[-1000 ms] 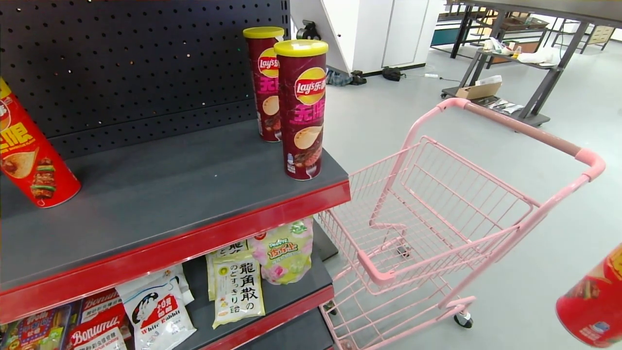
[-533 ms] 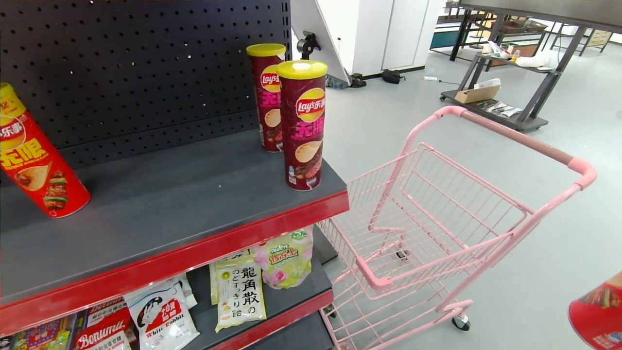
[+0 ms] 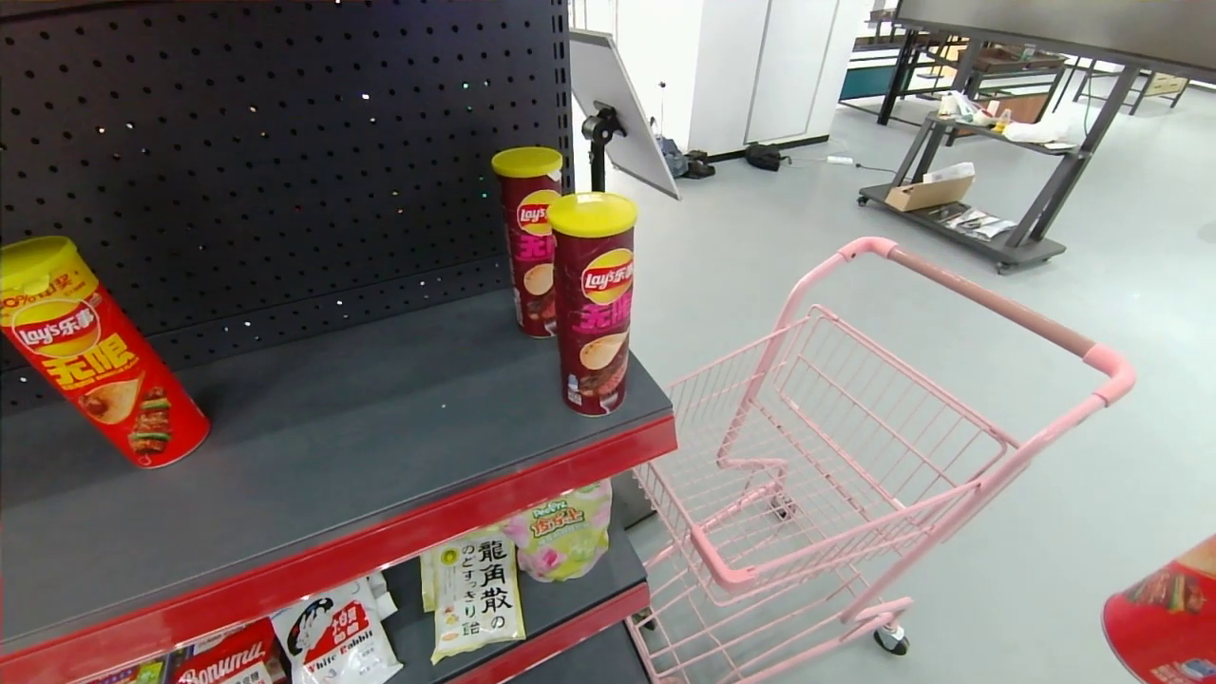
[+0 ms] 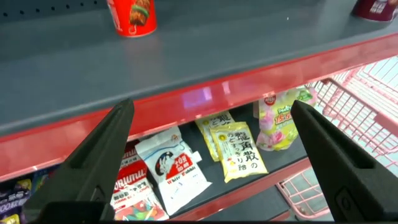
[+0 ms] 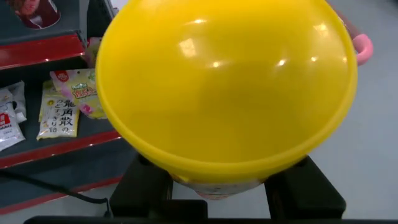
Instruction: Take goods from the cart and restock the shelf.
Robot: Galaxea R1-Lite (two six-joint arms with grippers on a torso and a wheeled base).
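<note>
Head view takes in the wider scene: the shelf with a red can standing at its left, two dark red cans near its right end, and the pink cart on the floor just beside that end. At the lower right corner it catches the red bottom end of the chip can, out past the cart and well apart from the shelf. Right wrist view looks straight onto the same chip can's yellow lid, with the right gripper pinching the can from both sides, both black fingers showing under the lid's edge. Left wrist view adds the red front lip of the shelf, the base of the red can above it, and the snack bags lying on the shelf below.

Since a second ago the whole head picture has slid downward, so the camera has moved. The cans on the shelf keep their places relative to each other, and the chip can stays at the same corner.

The left gripper hangs in front of the shelf's lip, facing the shelves, its fingers spread wide and holding nothing. The right gripper holds the chip can over the floor to the right of the cart.
</note>
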